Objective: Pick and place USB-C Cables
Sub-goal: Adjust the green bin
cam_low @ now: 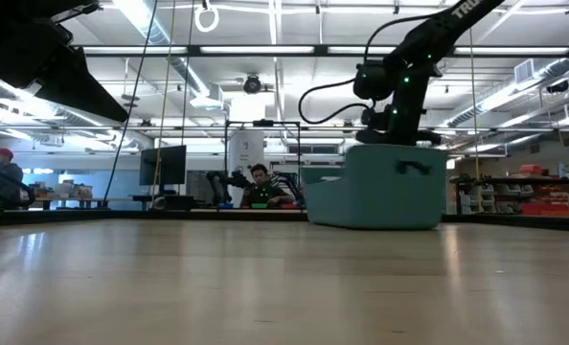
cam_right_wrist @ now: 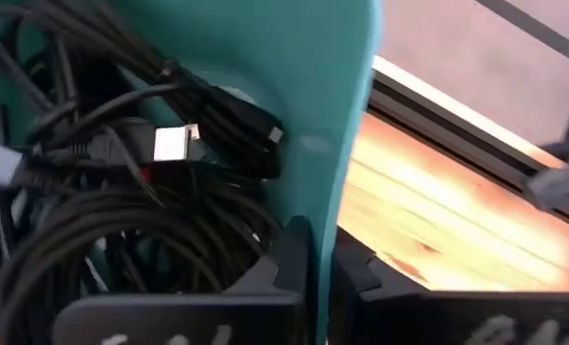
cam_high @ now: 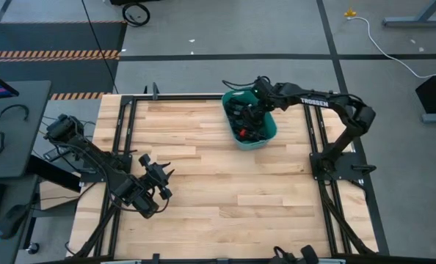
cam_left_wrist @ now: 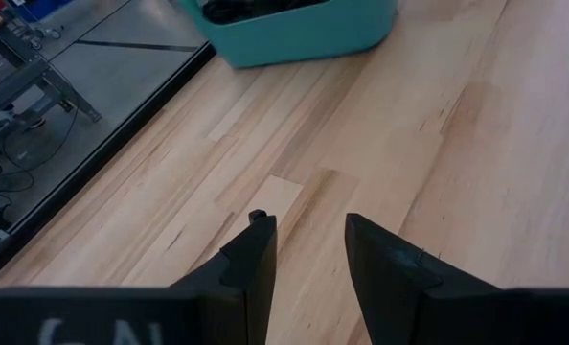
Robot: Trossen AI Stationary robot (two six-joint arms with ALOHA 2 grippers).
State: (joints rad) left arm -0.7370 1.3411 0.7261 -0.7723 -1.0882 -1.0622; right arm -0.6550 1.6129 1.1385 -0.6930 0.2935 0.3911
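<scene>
**My right gripper at the bin wall**

My right gripper (cam_right_wrist: 320, 273) is down at the teal bin (cam_high: 268, 130), near the far edge of the wooden table (cam_high: 225, 183). Its fingers stand almost together, one on each side of the bin wall. The USB-C cables (cam_right_wrist: 122, 192) lie tangled inside the bin. My left gripper (cam_left_wrist: 308, 254) waits over bare wood, fingers apart and empty.

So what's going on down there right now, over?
Right gripper down at teal bin, fingers astride its wall. Cables piled inside. Left gripper open, idle over bare table.
</scene>
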